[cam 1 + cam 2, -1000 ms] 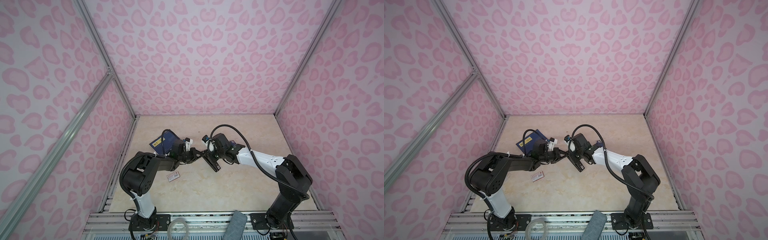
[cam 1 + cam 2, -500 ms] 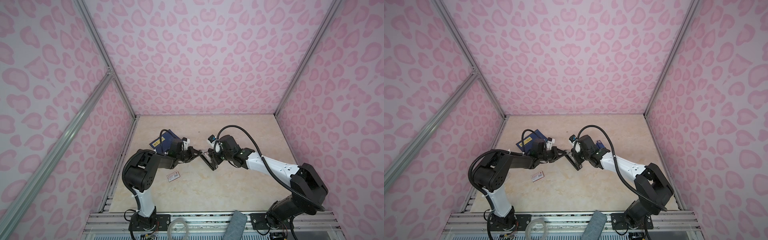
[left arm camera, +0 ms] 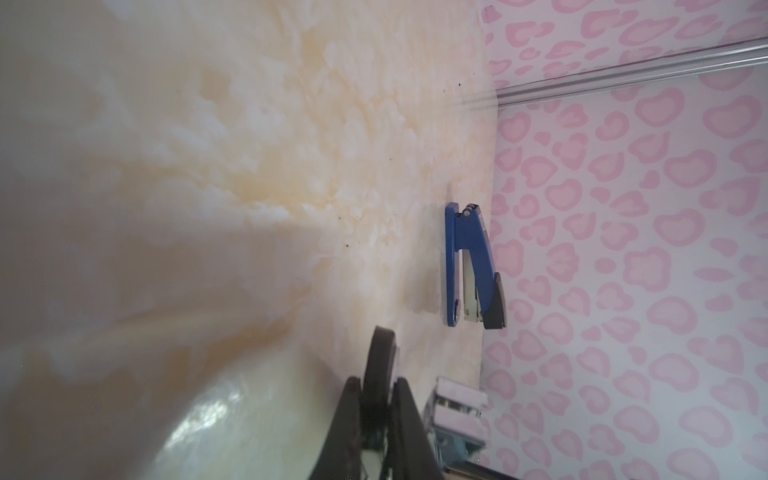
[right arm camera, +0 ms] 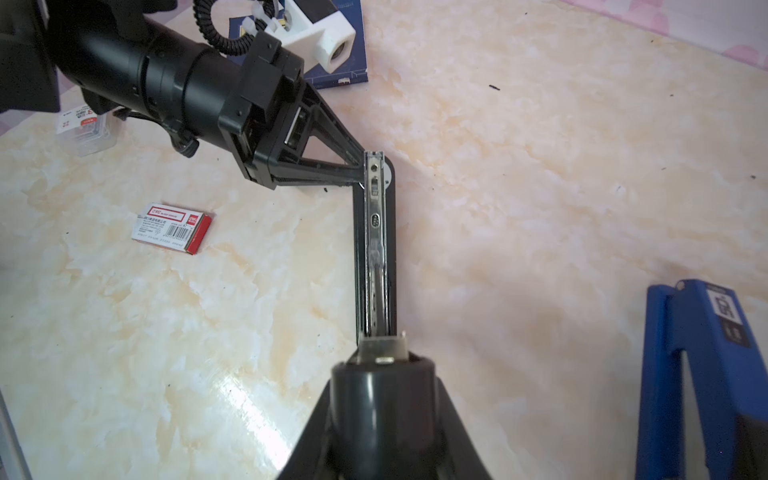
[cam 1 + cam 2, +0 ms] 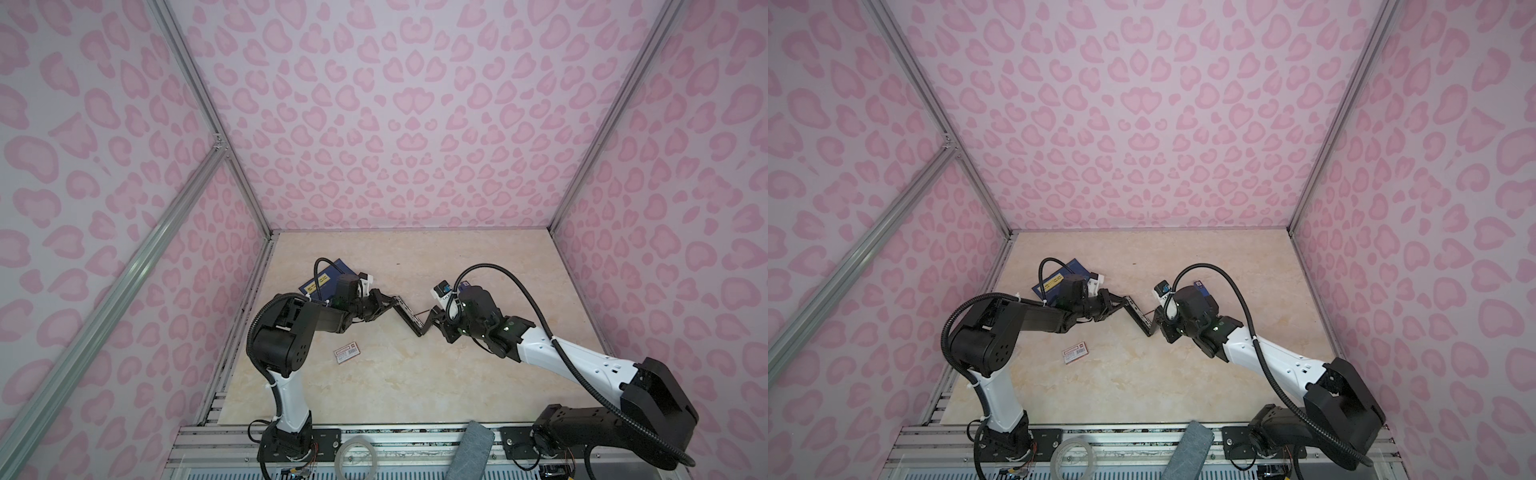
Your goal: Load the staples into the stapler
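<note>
Starting nearest the base rail, the small white red-labelled box (image 5: 347, 356) lies flat on the marble table (image 5: 374, 395), well apart from both arms and not touched by either.

Further in, here's the action. The black stapler (image 4: 376, 266) is hinged open into a V and slung between the two arms. The right gripper (image 5: 435, 323) has its jaws clamped on the rounded black end. The left gripper (image 4: 360, 164) pinches the opposite tip, jaws almost together. Whether the hinge rests on the table or hangs just over it, I can't tell.

In the right wrist view the metal magazine channel (image 4: 374, 216) lies exposed along its length. Are the staples in it? Can't say: it's silver on silver, and no loose strip shows anywhere on the table.

Just beyond the right wrist, a blue stapler (image 3: 469, 266) sits on its base, out of play. Farthest back, the dark blue booklet (image 5: 1071, 268) is partly hidden behind the left arm.

My read is that the opening is done and the channel is presented. Fetching a strip, laying it in and snapping the top shut all look like work to come. With both grippers occupied, one would have to let go first.
</note>
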`<control>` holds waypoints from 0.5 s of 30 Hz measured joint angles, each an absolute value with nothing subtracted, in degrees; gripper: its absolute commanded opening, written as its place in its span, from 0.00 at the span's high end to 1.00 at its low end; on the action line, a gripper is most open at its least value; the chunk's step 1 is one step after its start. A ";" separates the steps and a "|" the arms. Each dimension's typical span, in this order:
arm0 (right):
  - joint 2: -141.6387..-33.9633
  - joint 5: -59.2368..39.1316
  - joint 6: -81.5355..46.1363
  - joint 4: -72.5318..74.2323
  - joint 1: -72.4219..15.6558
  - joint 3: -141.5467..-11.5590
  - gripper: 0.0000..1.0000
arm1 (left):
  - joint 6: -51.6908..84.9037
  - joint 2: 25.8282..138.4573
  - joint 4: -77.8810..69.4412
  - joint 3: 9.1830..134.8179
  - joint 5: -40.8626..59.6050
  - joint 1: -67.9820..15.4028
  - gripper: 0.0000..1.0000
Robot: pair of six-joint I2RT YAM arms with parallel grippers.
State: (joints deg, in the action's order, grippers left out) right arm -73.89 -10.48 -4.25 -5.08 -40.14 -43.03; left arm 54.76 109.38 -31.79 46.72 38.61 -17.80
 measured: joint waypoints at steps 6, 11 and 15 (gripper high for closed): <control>-69.01 -9.32 -6.72 -4.91 -41.71 -37.04 1.00 | 55.35 110.91 -31.64 47.86 38.76 -16.78 0.96; -65.67 -5.91 -9.85 -5.76 -45.43 -32.71 1.00 | 55.44 111.77 -31.40 48.18 39.42 -16.16 0.96; -63.18 -0.27 -13.43 -5.63 -51.20 -29.06 1.00 | 56.05 112.57 -31.35 48.62 40.60 -15.90 0.96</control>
